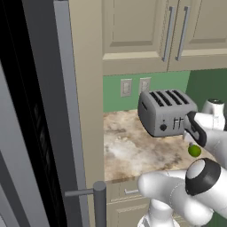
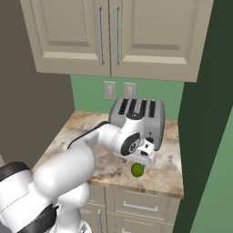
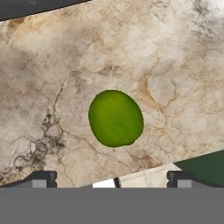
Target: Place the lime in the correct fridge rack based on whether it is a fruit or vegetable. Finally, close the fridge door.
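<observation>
The lime [image 3: 115, 118] lies on the marbled tabletop [image 3: 52, 78] near its front edge, in front of the silver toaster [image 2: 136, 116]. We hold our hand [image 2: 142, 163] just above the lime, fingers [image 3: 41, 179] spread wide apart and gripping nothing. To the left stands the open fridge door [image 1: 66, 111], its handle [image 1: 98, 201] toward us.

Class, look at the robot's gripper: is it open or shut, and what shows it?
Open. In the hand view its fingertips stand wide apart, the lime lying free on the counter beyond them.
</observation>
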Robot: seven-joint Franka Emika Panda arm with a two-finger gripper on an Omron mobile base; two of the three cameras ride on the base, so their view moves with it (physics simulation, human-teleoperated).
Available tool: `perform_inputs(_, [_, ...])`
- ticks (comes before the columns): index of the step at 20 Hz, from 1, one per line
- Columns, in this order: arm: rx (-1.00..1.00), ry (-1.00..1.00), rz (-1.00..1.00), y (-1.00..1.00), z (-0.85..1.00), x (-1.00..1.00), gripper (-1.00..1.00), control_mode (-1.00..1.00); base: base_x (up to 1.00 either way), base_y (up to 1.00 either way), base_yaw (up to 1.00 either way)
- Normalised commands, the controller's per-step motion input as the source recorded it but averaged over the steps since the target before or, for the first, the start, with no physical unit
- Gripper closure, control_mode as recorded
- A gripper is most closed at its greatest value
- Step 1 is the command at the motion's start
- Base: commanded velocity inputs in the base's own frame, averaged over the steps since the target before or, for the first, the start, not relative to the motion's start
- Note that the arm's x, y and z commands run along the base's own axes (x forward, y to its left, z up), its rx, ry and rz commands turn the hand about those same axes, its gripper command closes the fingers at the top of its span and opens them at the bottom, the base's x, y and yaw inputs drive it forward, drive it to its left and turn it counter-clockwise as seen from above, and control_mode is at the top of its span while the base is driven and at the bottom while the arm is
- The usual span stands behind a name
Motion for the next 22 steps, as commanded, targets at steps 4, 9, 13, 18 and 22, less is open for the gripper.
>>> perform_inputs(4, [-0.03,0.00,0.00,-0.18,-0.24,0.22,-1.00,-1.00,0.00,0.00,0.00])
perform_inputs(9, [-0.01,0.00,0.00,-0.18,-0.18,0.15,-1.00,-1.00,0.00,0.00,0.00])
perform_inputs(13, [0.00,0.00,0.00,-0.01,-0.17,0.09,-1.00,-1.00,0.00,0.00,0.00])
perform_inputs(18, [0.00,0.00,0.00,0.08,-0.18,0.00,-1.00,-1.00,0.00,0.00,0.00])
perform_inputs(22, [0.00,0.00,0.00,0.01,-0.22,0.00,-1.00,-1.00,0.00,0.00,0.00])
